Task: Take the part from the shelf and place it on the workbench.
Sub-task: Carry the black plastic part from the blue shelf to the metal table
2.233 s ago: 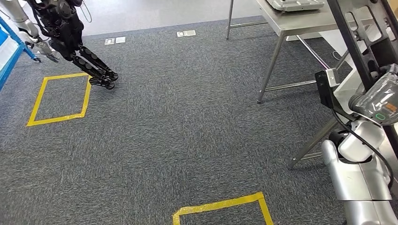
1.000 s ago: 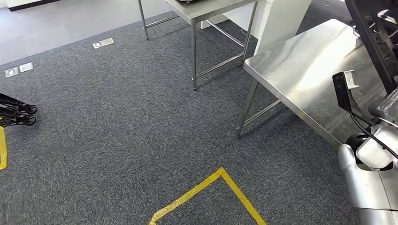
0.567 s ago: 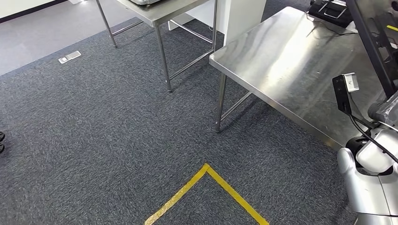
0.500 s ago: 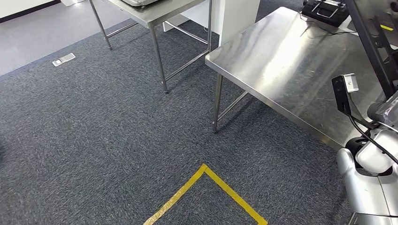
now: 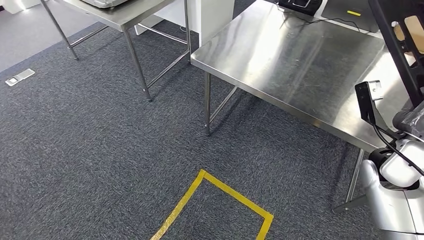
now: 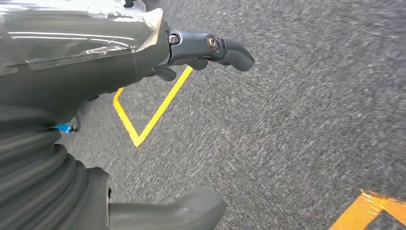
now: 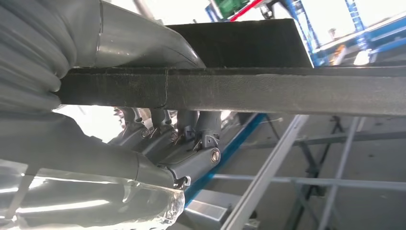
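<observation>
yellow tape [image 5: 220, 200] on grey carpet [image 5: 90, 150] — second table [image 5: 115, 12] behind

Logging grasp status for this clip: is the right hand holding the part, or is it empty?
Holding it. In the right wrist view the right hand has its fingers curled up against the long black part, which runs across the frame.

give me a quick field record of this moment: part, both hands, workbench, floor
part: long dark flat part, gripped by the right hand, raised beside the workbench
right hand: fingers wrapped round the part's edge
left hand: left hand holds nothing, fingers apart, hanging above the carpet
workbench: steel workbench ahead on the right, its near part bare; dark devices and a cable at its far edge
second table: smaller steel table beyond it
floor: grey carpet with a yellow tape square
task state: part not yet set on the workbench
</observation>
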